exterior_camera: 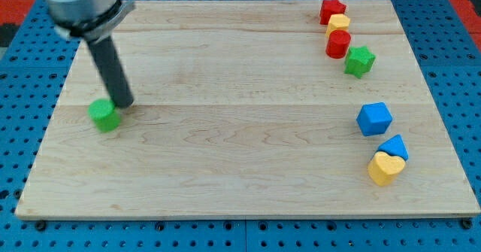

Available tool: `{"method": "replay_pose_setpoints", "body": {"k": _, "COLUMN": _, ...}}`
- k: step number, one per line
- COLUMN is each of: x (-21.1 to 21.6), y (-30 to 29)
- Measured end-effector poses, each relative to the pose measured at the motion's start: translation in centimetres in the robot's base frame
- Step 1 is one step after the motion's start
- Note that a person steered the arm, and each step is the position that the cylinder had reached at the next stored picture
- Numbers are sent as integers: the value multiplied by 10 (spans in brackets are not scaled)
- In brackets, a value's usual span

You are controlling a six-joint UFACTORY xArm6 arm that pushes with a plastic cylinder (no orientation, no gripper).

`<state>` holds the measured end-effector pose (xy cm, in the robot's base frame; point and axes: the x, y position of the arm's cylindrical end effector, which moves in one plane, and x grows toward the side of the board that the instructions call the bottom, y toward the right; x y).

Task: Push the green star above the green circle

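Observation:
The green star (359, 61) sits near the view's right edge, in the upper part of the wooden board (240, 169), touching a red block (338, 44) just up-left of it. The green circle (104, 115) sits far off at the view's left edge of the board. My tip (124, 104) rests right beside the green circle, at its upper right, touching or almost touching it. The rod rises up and to the left out of the view.
A red block (331, 11), a yellow block (339, 22) and the other red block form a column at the top right. A blue cube (373, 119), a blue block (393, 147) and a yellow heart (385, 168) sit at the lower right.

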<state>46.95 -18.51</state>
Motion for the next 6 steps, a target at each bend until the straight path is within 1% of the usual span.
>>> {"method": "replay_pose_setpoints", "body": {"k": 1, "x": 77, "y": -4}}
{"method": "replay_pose_setpoints", "body": {"k": 2, "x": 64, "y": 10}}
{"method": "replay_pose_setpoints", "body": {"k": 3, "x": -1, "y": 59}}
{"method": "replay_pose_setpoints", "body": {"k": 4, "x": -28, "y": 168}}
{"method": "replay_pose_setpoints", "body": {"k": 5, "x": -31, "y": 291}}
{"method": "replay_pose_setpoints", "body": {"k": 6, "x": -43, "y": 351}}
